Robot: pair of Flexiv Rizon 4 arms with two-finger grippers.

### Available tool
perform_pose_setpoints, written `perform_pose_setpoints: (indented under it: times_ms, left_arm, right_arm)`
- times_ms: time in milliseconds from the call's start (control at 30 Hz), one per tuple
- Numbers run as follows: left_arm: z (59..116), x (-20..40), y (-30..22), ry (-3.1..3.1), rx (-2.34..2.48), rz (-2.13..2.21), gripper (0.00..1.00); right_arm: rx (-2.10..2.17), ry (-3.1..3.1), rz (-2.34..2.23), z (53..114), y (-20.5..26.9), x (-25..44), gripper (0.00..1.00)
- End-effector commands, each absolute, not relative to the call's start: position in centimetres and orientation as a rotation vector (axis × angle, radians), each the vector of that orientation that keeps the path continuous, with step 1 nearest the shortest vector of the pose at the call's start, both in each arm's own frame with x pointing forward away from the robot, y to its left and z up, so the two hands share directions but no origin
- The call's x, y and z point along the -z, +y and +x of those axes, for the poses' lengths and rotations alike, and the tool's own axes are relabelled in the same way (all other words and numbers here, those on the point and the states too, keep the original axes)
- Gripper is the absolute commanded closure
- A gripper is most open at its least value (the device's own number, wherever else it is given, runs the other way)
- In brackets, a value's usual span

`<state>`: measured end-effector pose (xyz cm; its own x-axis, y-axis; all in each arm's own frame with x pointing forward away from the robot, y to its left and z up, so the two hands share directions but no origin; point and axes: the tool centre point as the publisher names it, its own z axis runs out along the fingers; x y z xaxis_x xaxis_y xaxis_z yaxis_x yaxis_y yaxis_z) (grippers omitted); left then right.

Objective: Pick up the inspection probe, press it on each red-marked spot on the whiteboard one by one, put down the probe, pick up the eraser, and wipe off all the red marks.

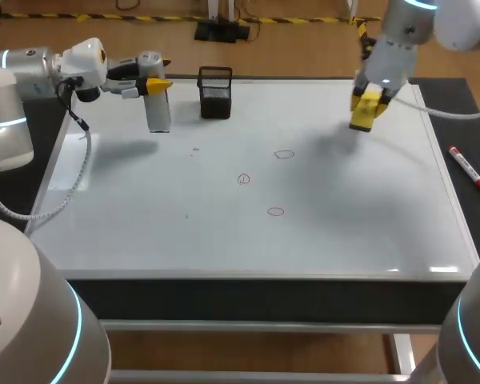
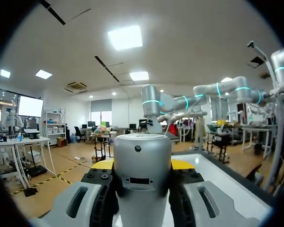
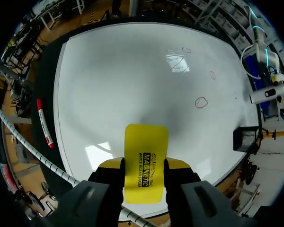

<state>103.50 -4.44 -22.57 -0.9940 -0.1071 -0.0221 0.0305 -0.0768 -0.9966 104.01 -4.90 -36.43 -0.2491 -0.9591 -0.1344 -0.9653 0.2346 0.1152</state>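
1. Right now your left gripper (image 1: 154, 83) is clamped on the inspection probe (image 1: 158, 106), which is held upright in the air above the far left of the whiteboard (image 1: 144, 216), near the black mesh holder (image 1: 215, 93).
2. Your right gripper (image 1: 370, 102) grips the yellow eraser (image 1: 366, 114) from both sides, over the board's far right.
3. You have three red marks (image 1: 284, 154) near the middle, unwiped.
4. A red marker (image 1: 470, 170) lies on the dark mat beside the board's right edge.

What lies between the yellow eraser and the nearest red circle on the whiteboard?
Only bare whiteboard; the head view shows eraser and circle apart.
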Motion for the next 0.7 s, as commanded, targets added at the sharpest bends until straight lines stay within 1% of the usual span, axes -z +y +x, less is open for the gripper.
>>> perform_pose_setpoints:
  times_ms: [33,200,367,500,700]
  left_arm:
    - [103.5,22.4,-4.5,2.069,2.236,-0.088,1.00]
    - [103.5,22.4,-4.5,2.069,2.236,-0.088,1.00]
    - [103.5,22.4,-4.5,2.069,2.236,-0.088,1.00]
    - [103.5,22.4,-4.5,2.069,2.236,-0.088,1.00]
    - [103.5,22.4,-4.5,2.069,2.236,-0.088,1.00]
  right_arm:
    - [-0.179,2.380,-2.090,102.9,0.4,36.0,1.00]
    - [-0.119,2.252,-2.298,100.8,6.7,36.0,1.00]
    - [-0.130,2.135,-2.410,99.0,11.7,36.1,1.00]
    - [-0.094,2.073,-2.466,97.8,15.2,36.4,1.00]
    - [-0.159,2.017,-2.477,96.1,19.3,37.7,1.00]
